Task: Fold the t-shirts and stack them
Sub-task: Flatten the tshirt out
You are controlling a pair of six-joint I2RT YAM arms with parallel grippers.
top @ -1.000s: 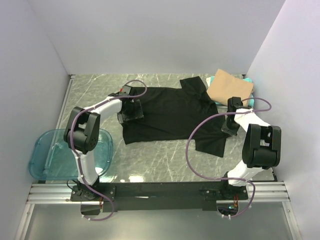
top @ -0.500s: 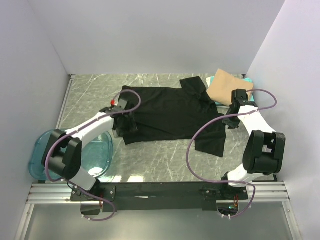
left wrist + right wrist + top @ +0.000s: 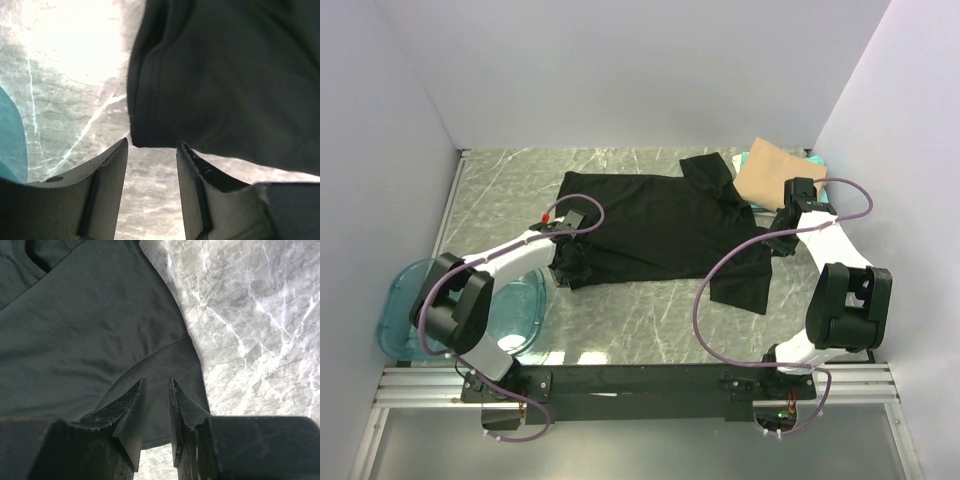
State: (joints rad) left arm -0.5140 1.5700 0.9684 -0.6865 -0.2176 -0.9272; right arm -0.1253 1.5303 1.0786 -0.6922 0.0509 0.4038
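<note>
A black t-shirt point(image 3: 660, 225) lies spread flat on the marble table. My left gripper point(image 3: 570, 265) is at its near left corner. In the left wrist view the jaws point(image 3: 152, 145) stand open, the hem corner point(image 3: 150, 135) just ahead of the tips and bare marble between the fingers. My right gripper point(image 3: 780, 243) hovers over the shirt's right sleeve point(image 3: 165, 365), its jaws point(image 3: 156, 382) a narrow gap apart with nothing pinched. A folded tan t-shirt point(image 3: 776, 172) lies at the back right on a teal one point(image 3: 818, 159).
A translucent blue tub point(image 3: 415, 310) sits at the table's left near edge, beside my left arm; its rim point(image 3: 10, 135) shows in the left wrist view. White walls close in the left, back and right sides.
My left arm swung from the shirt's left edge down to its near corner, its jaws narrowing. My right jaws opened a little over the sleeve and the arm straightened.
</note>
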